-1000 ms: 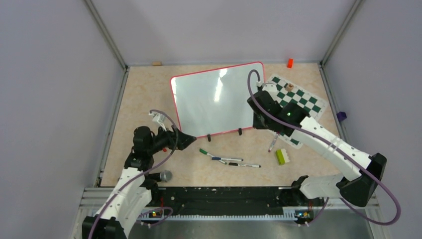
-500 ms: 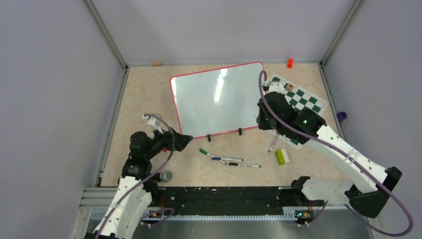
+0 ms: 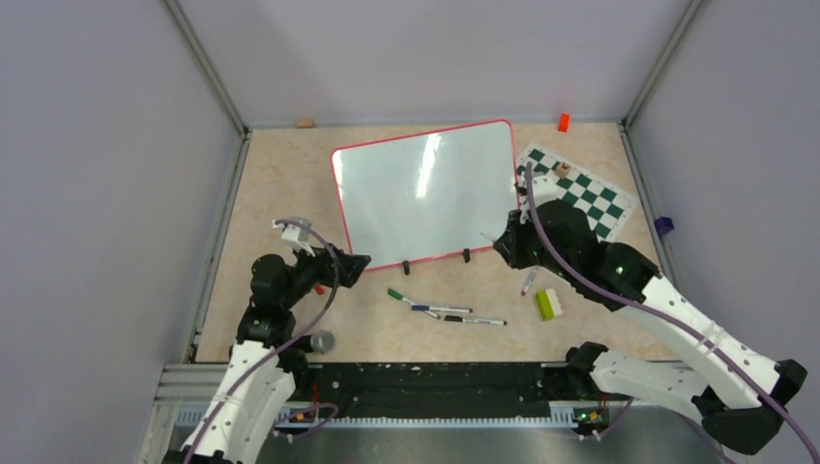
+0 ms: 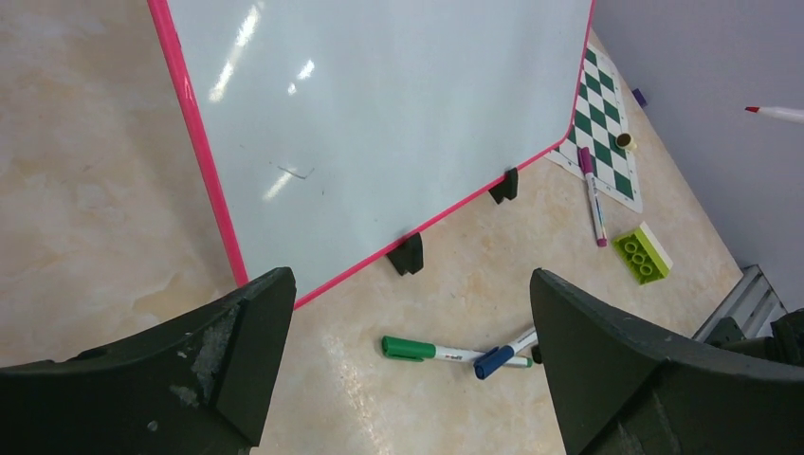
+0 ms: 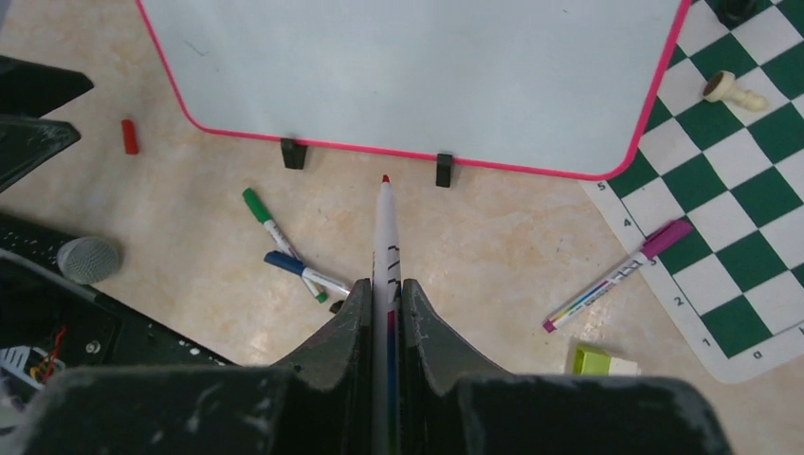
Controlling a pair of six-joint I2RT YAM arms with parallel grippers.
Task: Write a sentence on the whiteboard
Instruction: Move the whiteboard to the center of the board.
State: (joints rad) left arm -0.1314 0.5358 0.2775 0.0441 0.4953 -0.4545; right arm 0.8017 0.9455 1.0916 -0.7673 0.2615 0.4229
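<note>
Beige tabletop [image 3: 280, 184] | whiteboard [image 3: 423, 193] seemingly blank, ahead of right gripper [image 5: 384, 286] pinching red-tipped marker [image 5: 385, 227] | left gripper [image 4: 410, 275] wide, near its corner

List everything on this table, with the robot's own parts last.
whiteboard: 1, white with pink frame, back centre
chess mat: 1, green-and-white, right of whiteboard
pale chess piece: 1, lying on mat
green marker: 1, in front of whiteboard
blue-capped marker: 1, beside green one
black-capped marker: 1, beside blue one
purple marker: 1, across mat's near edge
red cap: 1, near left tool
lime brick: 1, near purple marker
microphone: 1, grey, front left
orange block: 1, back right
wooden block: 1, back left
red marker: 1, uncapped, in right tool
left tool: open, empty
right tool: shut on red marker
</note>
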